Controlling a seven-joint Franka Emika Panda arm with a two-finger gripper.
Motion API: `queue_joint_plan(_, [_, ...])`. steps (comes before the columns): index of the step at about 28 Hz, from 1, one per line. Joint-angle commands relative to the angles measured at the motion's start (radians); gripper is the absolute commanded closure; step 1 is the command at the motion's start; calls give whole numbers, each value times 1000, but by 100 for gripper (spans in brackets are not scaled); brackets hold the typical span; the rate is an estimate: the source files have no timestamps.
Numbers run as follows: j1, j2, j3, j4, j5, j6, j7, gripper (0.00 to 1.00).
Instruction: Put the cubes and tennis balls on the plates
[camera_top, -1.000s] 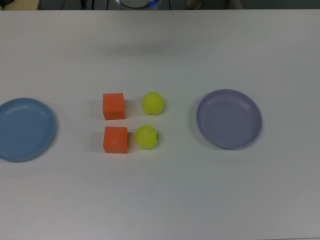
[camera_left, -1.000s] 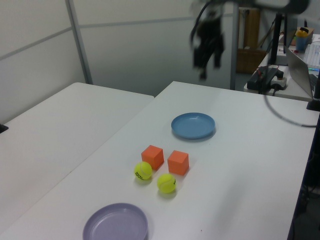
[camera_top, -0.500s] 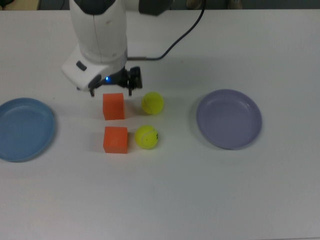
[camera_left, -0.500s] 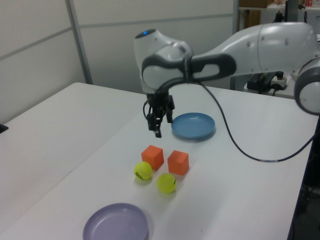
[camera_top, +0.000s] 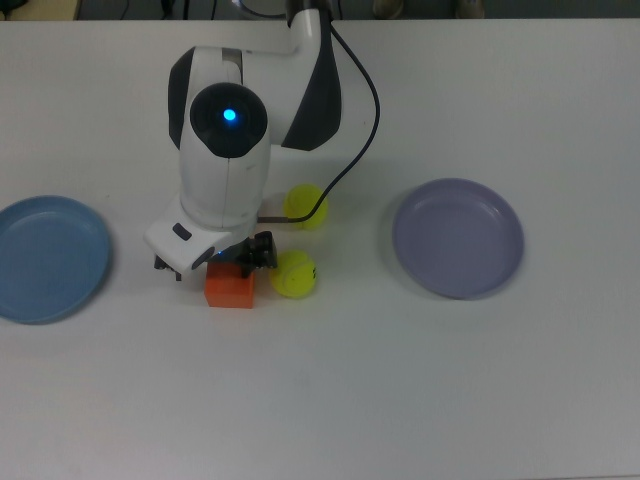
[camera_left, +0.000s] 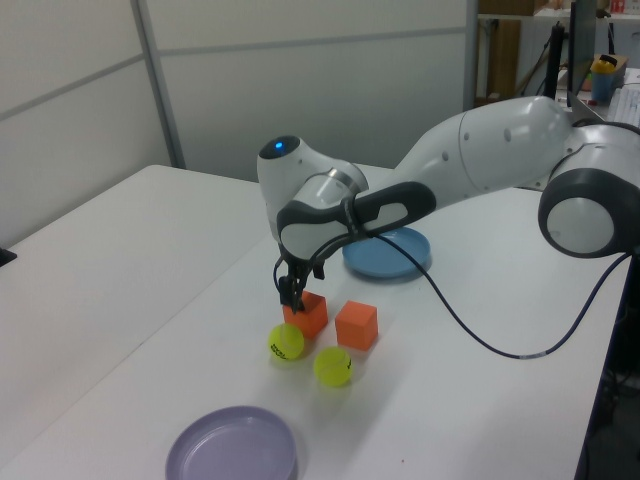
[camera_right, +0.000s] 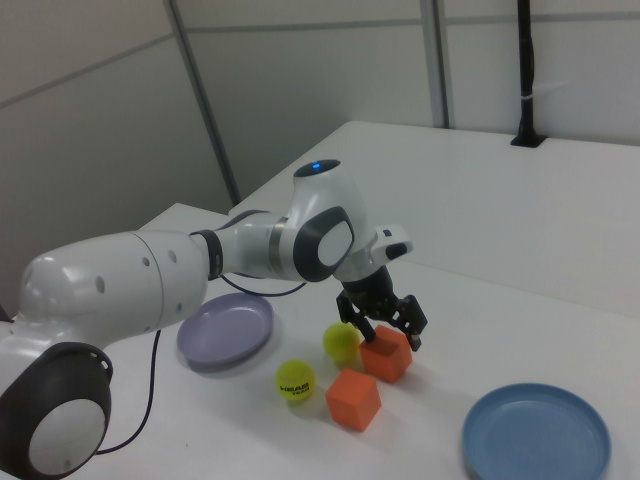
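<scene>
jaws: spread, pointing down, set over the top of one orange cube (camera_right: 387, 357). in the right view a finger shows on each side of it. you cannot tell from any view whether the pads touch its faces; the cube looks to be sitting flat on the worktop (camera_top: 400, 400), not lifted.

just outward: the near tennis ball (camera_top: 294, 274) lies just beside this cube, on the top view's right. the second cube (camera_left: 357, 325) stands close by, apart from the first; in the top view the arm (camera_top: 225, 160) hides it. the far tennis ball (camera_top: 305, 206) shows beside the arm, near the first ball but not touching it.

further out: blue plate (camera_top: 50, 258) at the top view's left edge, lavender plate (camera_top: 458, 238) well apart on the top view's right. both are bare.

progress: nothing placed. all four pieces sit in the middle cluster on the worktop. judged step: first pick, at the grasp, not closed.

left for you: close on this cube and carry it to a plate, then the second cube and both balls. the blue plate lies on the cubes' side of the cluster.

risk: the near ball is close to the cube, so a finger may nudge it rolling.
</scene>
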Motion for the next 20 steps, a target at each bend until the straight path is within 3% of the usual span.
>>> queue_joint_plan(1, [9, 1, -8, -29, -23, 60, 23, 0])
queue_joint_plan(8, [11, -13, -8, -18, -17, 64, 24, 0])
queue_joint_plan(15, [5, -99, -9, -16, -2, 57, 12, 1])
queue_joint_plan(20, [14, -91, -8, -19, -4, 59, 19, 1])
